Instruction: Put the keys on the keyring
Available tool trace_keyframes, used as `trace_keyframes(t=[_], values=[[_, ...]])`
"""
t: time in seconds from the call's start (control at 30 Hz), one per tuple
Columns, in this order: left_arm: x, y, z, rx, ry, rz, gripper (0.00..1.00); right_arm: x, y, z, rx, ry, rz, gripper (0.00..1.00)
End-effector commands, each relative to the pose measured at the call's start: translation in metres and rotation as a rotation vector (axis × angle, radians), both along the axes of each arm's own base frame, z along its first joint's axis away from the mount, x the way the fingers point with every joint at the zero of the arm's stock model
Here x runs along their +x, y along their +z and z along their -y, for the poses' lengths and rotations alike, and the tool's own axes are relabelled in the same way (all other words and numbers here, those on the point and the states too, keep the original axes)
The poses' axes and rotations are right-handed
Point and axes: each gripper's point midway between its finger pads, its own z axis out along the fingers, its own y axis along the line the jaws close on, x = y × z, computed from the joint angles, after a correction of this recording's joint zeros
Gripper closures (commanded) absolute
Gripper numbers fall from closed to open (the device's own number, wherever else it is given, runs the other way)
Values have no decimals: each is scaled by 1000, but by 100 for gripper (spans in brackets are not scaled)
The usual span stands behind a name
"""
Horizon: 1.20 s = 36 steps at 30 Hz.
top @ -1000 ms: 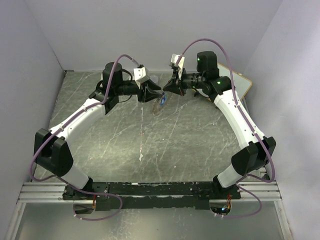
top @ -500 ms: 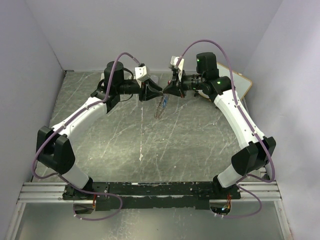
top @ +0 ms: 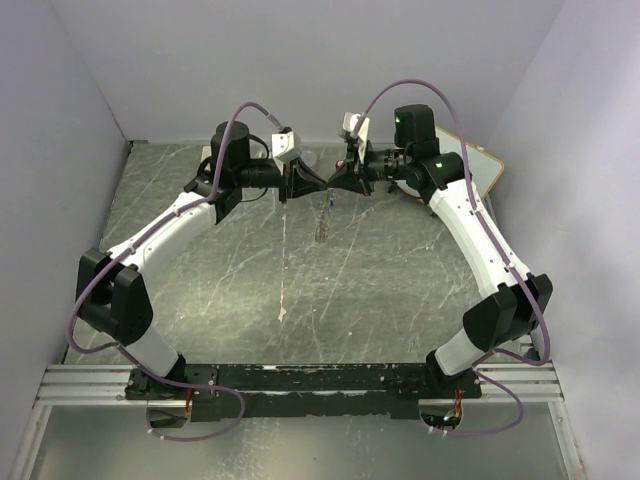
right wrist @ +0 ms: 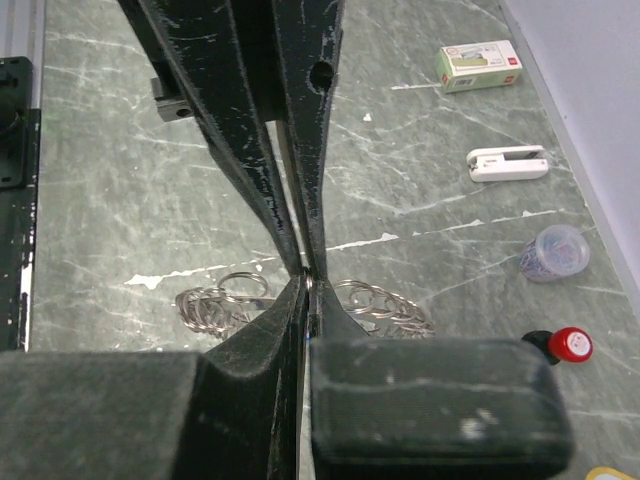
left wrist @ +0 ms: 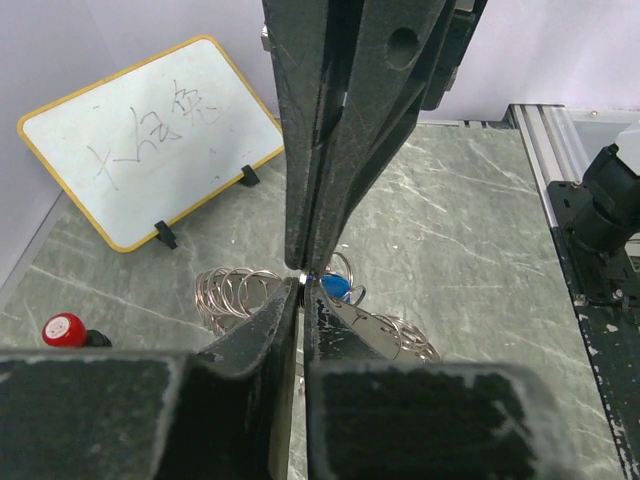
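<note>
Top: left claw (top: pixel 319 184) and right claw (top: pixel 334 182) tip to tip over far part of table (top: pixel 200 260). Keyring (top: pixel 321 222) just below tips, seen edge-on.

Left wrist: own fingers pressed together on ring wire; right claw clamped at same spot from above. Blue key (left wrist: pixel 335 288) just beside tips, among loops. Whiteboard (left wrist: pixel 150 140) at far left, red knob (left wrist: pixel 63 327) at left edge.

Right wrist: both claws clamped tight on keyring, loops spread to each side of tips. Clear cup (right wrist: pixel 556 250) and knob at right.

Grey-green marbled tabletop (top: pixel 250 270), plain pale walls (top: pixel 300 60) on three sides, even light.
</note>
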Motion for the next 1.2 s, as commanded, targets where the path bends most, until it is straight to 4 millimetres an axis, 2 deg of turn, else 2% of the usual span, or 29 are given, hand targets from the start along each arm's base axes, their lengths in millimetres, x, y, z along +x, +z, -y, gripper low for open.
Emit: trace_keyframes(t=[0.0, 0.2, 0.4, 0.53, 0.6, 0.7, 0.8, 0.83, 0.87, 1.0, 1.17], values=[[-11, 23, 9, -44, -84, 47, 92, -9, 17, 0, 29, 30, 41, 100], [-15, 24, 12, -56, -90, 45, 93, -7, 17, 0, 30, 25, 39, 100], [-4, 34, 6, -129, 68, -5, 93, 3, 18, 1, 52, -49, 38, 100], [7, 48, -7, -245, 222, -50, 93, 11, 22, 3, 91, -115, 24, 100], [9, 58, -12, -315, 266, -64, 93, 14, 25, 4, 120, -132, 32, 96], [9, 65, -19, -394, 303, -104, 93, 15, 36, 8, 180, -162, 55, 89], [9, 67, -21, -438, 307, -128, 93, 16, 50, 17, 249, -215, 94, 73], [9, 67, -21, -445, 302, -132, 93, 16, 55, 21, 269, -237, 110, 51], [9, 68, -20, -450, 299, -136, 93, 18, 58, 25, 287, -268, 116, 38], [7, 72, -21, -482, 284, -135, 93, 28, 63, 41, 328, -377, 126, 35], [5, 75, -19, -500, 241, -128, 93, 25, 64, 43, 385, -393, 134, 37]])
